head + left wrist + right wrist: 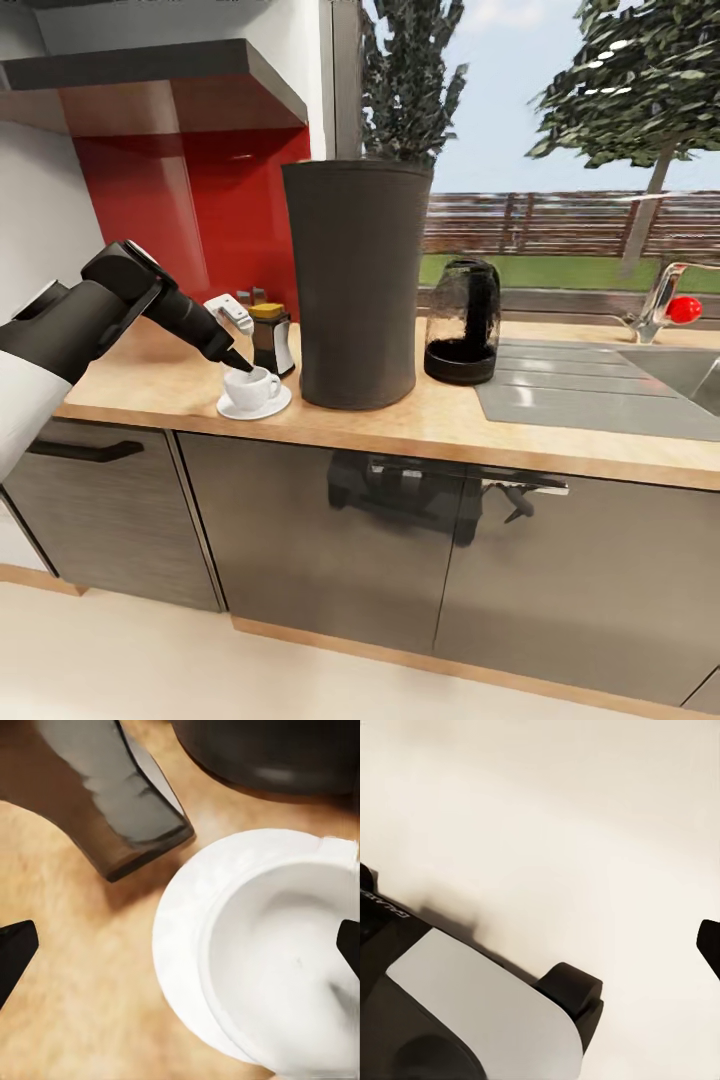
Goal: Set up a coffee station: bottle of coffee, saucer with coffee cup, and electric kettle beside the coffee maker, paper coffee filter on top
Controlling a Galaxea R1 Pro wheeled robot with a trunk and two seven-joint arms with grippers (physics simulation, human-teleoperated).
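Left fingers (pixel 15 952) astride coffee cup (pixel 289 967) on saucer (pixel 180 937).

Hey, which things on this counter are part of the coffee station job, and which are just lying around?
Job: coffee maker, electric kettle, bottle of coffee, coffee cup on saucer, kitchen shelf.
Just there: tap, sink drainer.

Cup (pixel 252 386): on saucer (pixel 254 404), countertop (pixel 140 385)
Jar (pixel 272 339): behind saucer
Coffee maker (pixel 356 282): right of saucer
Kettle (pixel 462 322): right of coffee maker
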